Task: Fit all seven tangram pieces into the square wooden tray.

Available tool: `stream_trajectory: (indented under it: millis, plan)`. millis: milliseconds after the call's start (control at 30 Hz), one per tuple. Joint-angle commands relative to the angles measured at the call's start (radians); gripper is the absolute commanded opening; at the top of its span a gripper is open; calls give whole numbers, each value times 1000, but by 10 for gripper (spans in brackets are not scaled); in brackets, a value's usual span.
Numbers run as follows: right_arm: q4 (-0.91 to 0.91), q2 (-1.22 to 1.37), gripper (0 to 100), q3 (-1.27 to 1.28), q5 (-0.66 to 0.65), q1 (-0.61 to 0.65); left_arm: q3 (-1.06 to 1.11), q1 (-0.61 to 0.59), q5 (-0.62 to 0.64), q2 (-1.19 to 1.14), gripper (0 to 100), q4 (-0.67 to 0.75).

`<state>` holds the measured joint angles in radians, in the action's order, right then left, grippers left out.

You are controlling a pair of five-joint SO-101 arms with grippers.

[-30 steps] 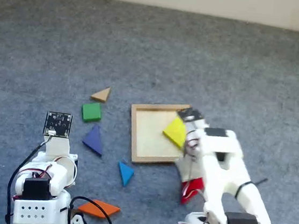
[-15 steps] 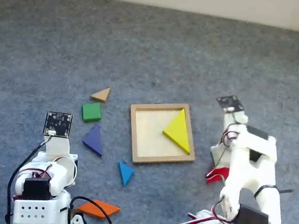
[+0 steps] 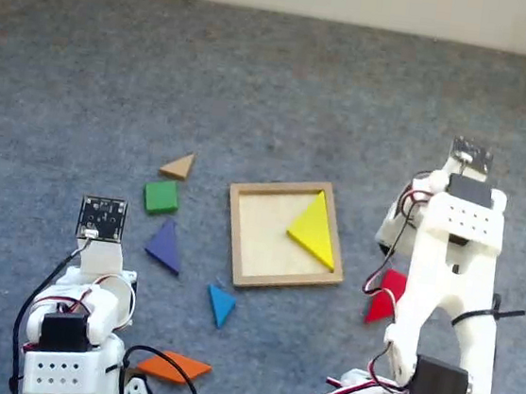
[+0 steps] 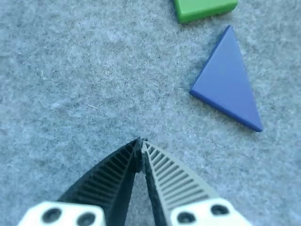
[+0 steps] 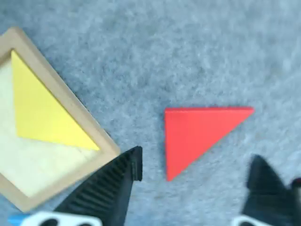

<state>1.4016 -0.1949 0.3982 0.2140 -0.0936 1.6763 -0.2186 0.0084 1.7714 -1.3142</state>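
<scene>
At the bottom of the high view, an orange parallelogram (image 3: 168, 366) lies on the grey carpeted bench (image 3: 257, 82), just right of the left arm's base (image 3: 64, 355). That arm stands at the lower left. In its wrist view the left gripper (image 4: 141, 141) has its fingers pressed together with nothing between them, hanging over bare carpet near the dark blue triangle (image 4: 229, 84) and the green square (image 4: 204, 8). A small light blue triangle (image 3: 221, 304) sits a little farther up, below the lower left corner of the wooden tray (image 3: 233, 236). The right arm (image 3: 450, 266) rises along the right side of the frame, and the red triangle (image 3: 384, 296) lies on the carpet at its left edge, well outside the tray. In the right wrist view the right gripper (image 5: 195, 165) has its fingers spread wide and empty, one on each side of the red triangle (image 5: 195, 134); whether they touch it cannot be told. The tray sits at centre frame and holds one piece, the yellow triangle (image 3: 314, 230), laid flat against its right rim (image 5: 70, 103). Left of the tray, the dark blue triangle (image 3: 165, 246) comes first, then the green square (image 3: 160, 196), and farthest the small tan triangle (image 3: 179, 166), all apart from one another.
</scene>
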Motion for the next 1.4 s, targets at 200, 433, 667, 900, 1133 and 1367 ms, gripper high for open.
stream_trajectory:
  millis: [200,433,667,900,1133,1367]
  plan:
    - [-202,-8,443,119,229,44,19,-16,-3,50,10,-6]
    - [-392,-8,443,277,296,-21,19,-16,-3,50,10,-6]
    - [-492,-7,443,361,324,-53,19,-16,-3,50,10,-6]
    - [-492,-7,443,366,325,-53,19,-16,-3,50,10,-6]
    - [-490,65,443,357,325,-51,19,-16,-3,50,10,-6]
    - [-484,271,443,228,365,-68,19,-16,-3,50,10,-6]
